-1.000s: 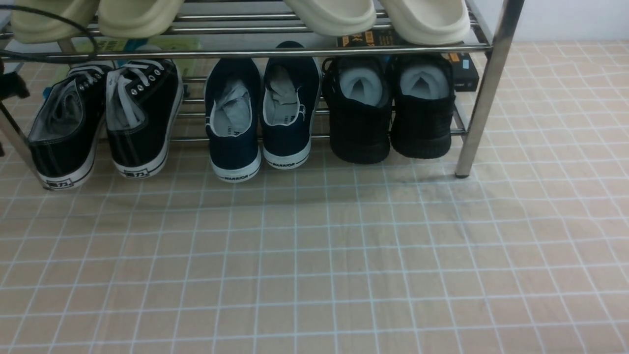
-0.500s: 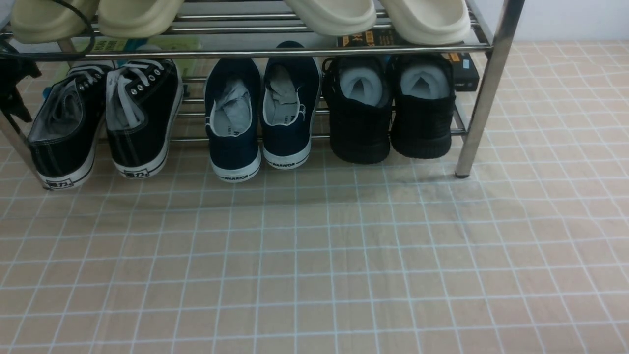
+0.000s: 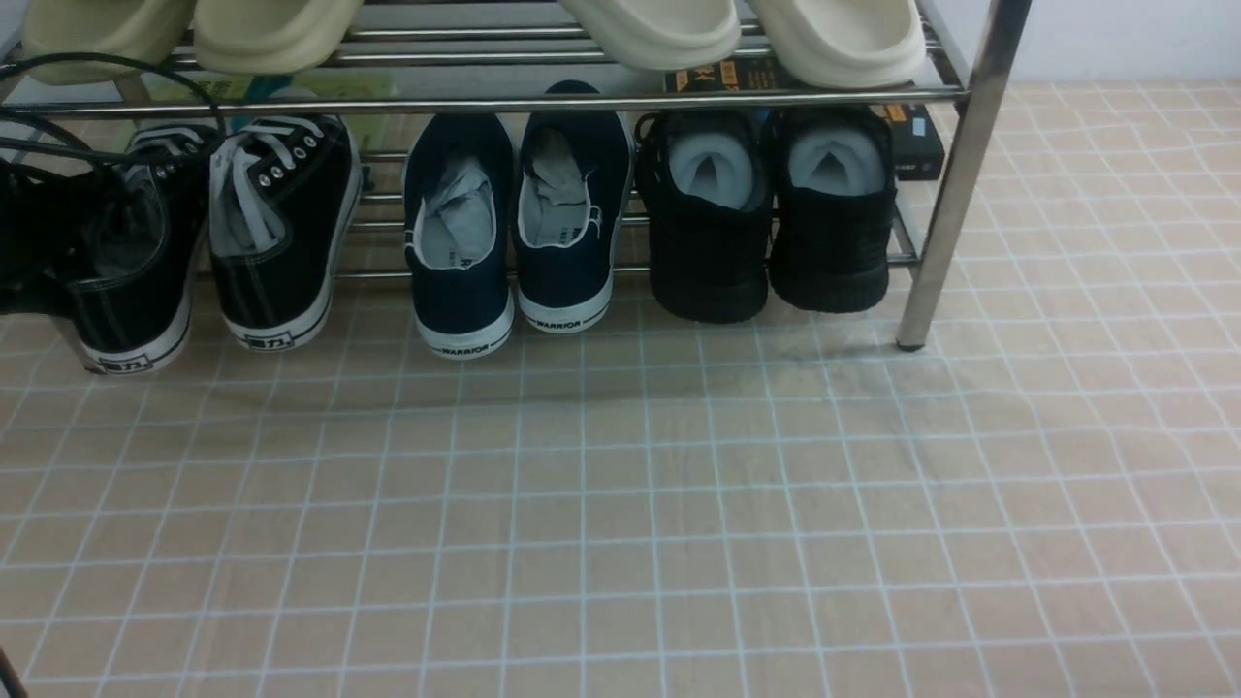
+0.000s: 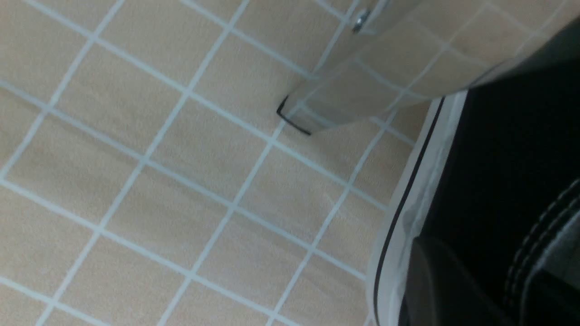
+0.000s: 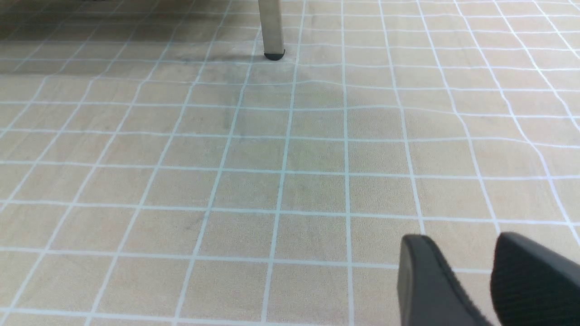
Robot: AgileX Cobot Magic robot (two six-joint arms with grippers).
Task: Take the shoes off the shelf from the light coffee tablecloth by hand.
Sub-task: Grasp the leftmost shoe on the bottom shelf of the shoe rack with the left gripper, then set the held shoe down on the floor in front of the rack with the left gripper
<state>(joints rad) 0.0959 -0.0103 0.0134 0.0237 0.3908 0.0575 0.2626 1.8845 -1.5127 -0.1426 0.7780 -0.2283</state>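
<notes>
My left fingers (image 4: 448,290) are beside the outer sneaker (image 4: 498,158), spread or pinching I cannot tell; my right fingers (image 5: 430,290) hang slightly apart, empty, over the light coffee tablecloth (image 5: 281,149). The shoes (image 3: 276,242) sit far left on the lower tier of the shelf (image 3: 955,194), so I judge this the reach: next, grip the heel and pull nearer.

Shoes (image 3: 276,233): 2 black canvas low-tops, white laces, silver eyelets, white soles. Side by side, heels facing the camera, at the left end of the lowest tier.
Shelf (image 3: 955,174): chrome tube rack, upright.
Tablecloth (image 3: 620,504): beige with a white grid, spread under the shelf.
</notes>
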